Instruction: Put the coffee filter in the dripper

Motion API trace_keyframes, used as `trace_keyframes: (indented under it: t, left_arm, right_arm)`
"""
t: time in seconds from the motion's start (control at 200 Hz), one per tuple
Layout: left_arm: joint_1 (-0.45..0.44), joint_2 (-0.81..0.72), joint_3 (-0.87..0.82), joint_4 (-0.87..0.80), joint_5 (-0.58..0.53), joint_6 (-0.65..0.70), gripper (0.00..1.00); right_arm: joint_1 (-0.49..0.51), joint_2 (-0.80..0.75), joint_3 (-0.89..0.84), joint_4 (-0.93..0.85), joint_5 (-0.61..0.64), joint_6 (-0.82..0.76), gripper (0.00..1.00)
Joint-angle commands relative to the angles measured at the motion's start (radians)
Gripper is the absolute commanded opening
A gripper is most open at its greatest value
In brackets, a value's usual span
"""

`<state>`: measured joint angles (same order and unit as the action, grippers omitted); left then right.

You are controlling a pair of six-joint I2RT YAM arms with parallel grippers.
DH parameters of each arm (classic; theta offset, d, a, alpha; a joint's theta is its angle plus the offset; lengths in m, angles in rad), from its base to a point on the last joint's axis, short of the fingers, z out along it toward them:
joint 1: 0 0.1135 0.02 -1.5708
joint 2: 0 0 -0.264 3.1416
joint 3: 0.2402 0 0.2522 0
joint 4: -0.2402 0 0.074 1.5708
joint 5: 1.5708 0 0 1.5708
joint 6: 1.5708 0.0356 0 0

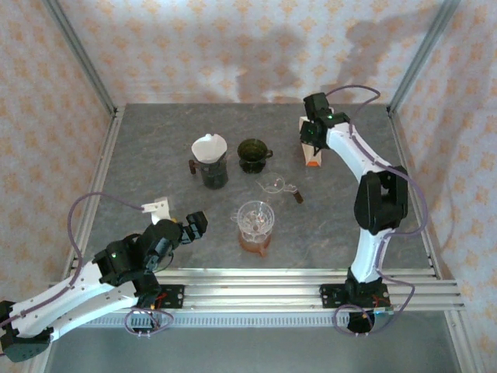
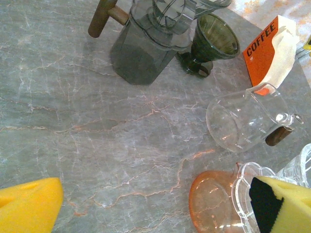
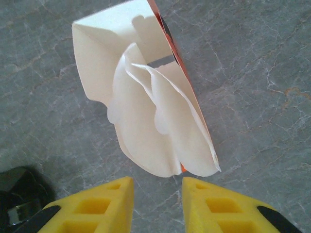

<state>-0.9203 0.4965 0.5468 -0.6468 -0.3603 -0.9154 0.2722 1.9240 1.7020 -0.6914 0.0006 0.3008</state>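
White paper coffee filters stick up out of an orange box marked COFFEE at the far right of the table. My right gripper hangs just over them. Its yellow fingers stand a little apart, the filter edges lie just beyond the tips, and nothing is between them. A clear dripper sits on an orange cup near the front middle. My left gripper is wide open beside it, low at the front left.
A dark carafe with a white filter shape on top stands at mid-table. Beside it is a dark green dripper. A clear glass jug with a brown handle stands upright. Metal frame posts line the table edges.
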Motion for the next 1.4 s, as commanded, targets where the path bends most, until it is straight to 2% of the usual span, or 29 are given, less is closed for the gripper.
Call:
trace_keyframes:
  t: [0.0,0.225,0.631,0.896,1.056,1.146,1.286,1.391]
  left_arm:
    - [0.014,0.021,-0.013,0.008,-0.04,0.01,1.0]
    - [0.027,0.066,-0.007,0.027,-0.014,0.019,1.0]
    - [0.071,0.063,-0.017,0.031,0.024,0.019,1.0]
    - [0.09,0.065,-0.019,0.037,0.044,0.021,1.0]
    - [0.1,0.069,-0.018,0.036,0.05,0.025,1.0]
    - [0.104,0.069,-0.016,0.038,0.052,0.027,1.0]
    - [0.11,0.071,-0.015,0.036,0.054,0.028,1.0]
    - [0.113,0.074,-0.016,0.039,0.058,0.027,1.0]
  right_arm:
    - [-0.001,0.036,0.079,0.01,0.018,0.06,0.32]
    - [-0.007,0.139,0.188,-0.024,-0.015,0.104,0.32]
    - [-0.011,0.204,0.236,-0.024,-0.037,0.14,0.32]
    - [-0.011,0.226,0.244,-0.033,-0.024,0.139,0.24]
    - [-0.011,0.237,0.258,-0.046,-0.02,0.134,0.24]
    - [-0.011,0.238,0.262,-0.051,-0.022,0.13,0.18]
    - [-0.011,0.218,0.258,-0.042,-0.03,0.126,0.0]
    - [-0.011,0.199,0.26,-0.045,-0.038,0.117,0.0]
